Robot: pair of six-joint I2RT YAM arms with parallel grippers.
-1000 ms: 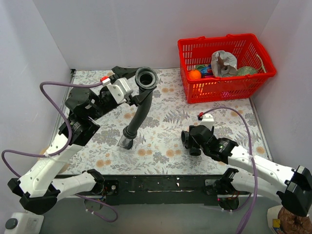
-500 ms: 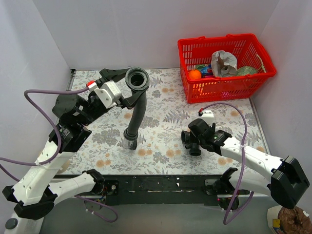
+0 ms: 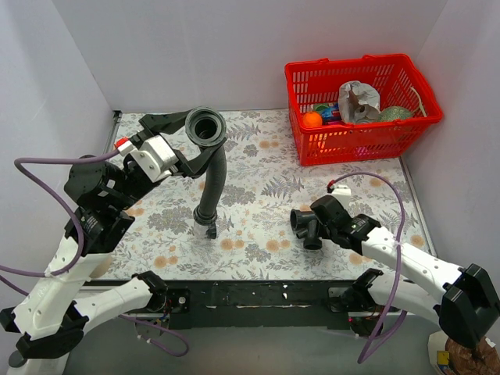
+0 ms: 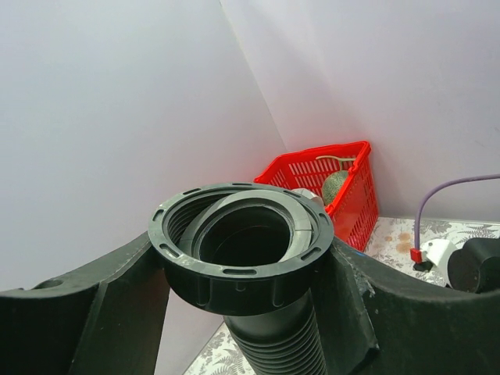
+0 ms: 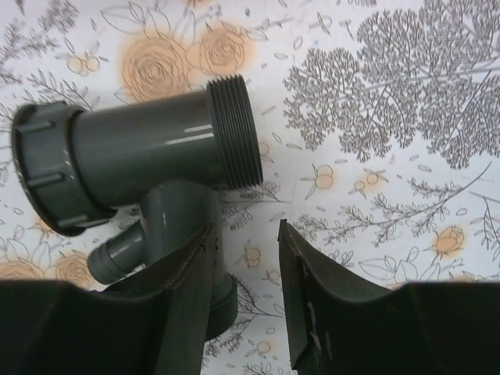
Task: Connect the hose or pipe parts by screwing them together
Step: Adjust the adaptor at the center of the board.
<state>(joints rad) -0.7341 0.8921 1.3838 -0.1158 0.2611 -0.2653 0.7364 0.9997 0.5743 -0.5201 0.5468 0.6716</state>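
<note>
The black ribbed hose [image 3: 212, 178] stands nearly upright, its lower end [image 3: 205, 226] down at the flowered table cloth. My left gripper [image 3: 187, 147] is shut on its neck just under the wide threaded collar [image 3: 205, 125]. The left wrist view looks into that collar [image 4: 242, 234], with a finger [image 4: 86, 312] on each side. The dark grey T-shaped fitting [image 3: 305, 226] lies on the cloth at the right. In the right wrist view its threaded tube [image 5: 156, 148] lies crosswise. My right gripper [image 5: 247, 230] is open above it. The left finger [image 5: 183, 289] covers the fitting's stem, and only cloth and the stem's threaded end show between the jaws.
A red basket [image 3: 351, 144] full of odds and ends stands at the back right and shows in the left wrist view too [image 4: 348, 168]. White walls close in the table on three sides. Purple cables [image 3: 375, 181] loop off both arms.
My left arm has carried the hose's collar end leftward, dragging the lower end slightly. My right gripper has shifted a little to the right and its jaws have narrowed beside the fitting.
</note>
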